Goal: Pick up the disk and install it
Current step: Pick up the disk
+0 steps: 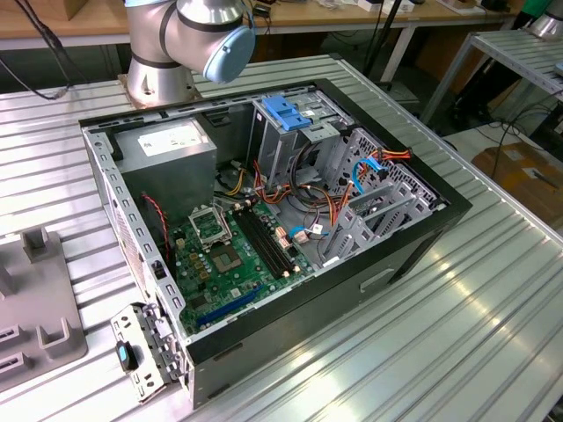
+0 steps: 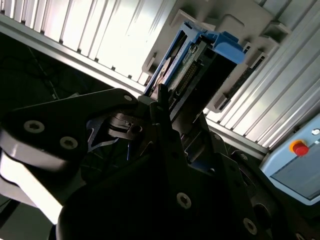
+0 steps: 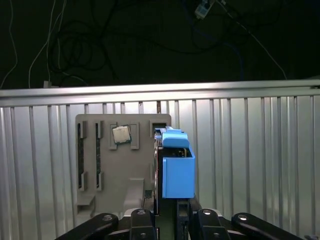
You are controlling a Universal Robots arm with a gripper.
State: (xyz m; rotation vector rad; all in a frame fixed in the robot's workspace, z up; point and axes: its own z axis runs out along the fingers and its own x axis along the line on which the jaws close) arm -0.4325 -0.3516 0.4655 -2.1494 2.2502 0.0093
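The disk [image 3: 177, 170] is held in my gripper above a grey holder tray [image 3: 100, 170], its blue plastic side rail facing the camera. In the second wrist view the disk [image 2: 195, 55] shows its connector edge and blue rail, held clear of the grey holder [image 2: 235, 25]. My gripper [image 3: 166, 220] is closed on the near end of the disk. In the second wrist view the dark gripper [image 2: 160, 100] reaches up to the disk's lower edge.
An open computer case [image 1: 422, 237] lies on the ribbed metal table [image 1: 457, 352], with a blue-topped drive cage [image 1: 290, 114] and a grey power-supply box [image 1: 167, 145] inside. The arm's base [image 1: 158, 70] stands behind it. A processor chip [image 3: 121, 134] sits in the tray. A red button [image 2: 300, 148] is nearby.
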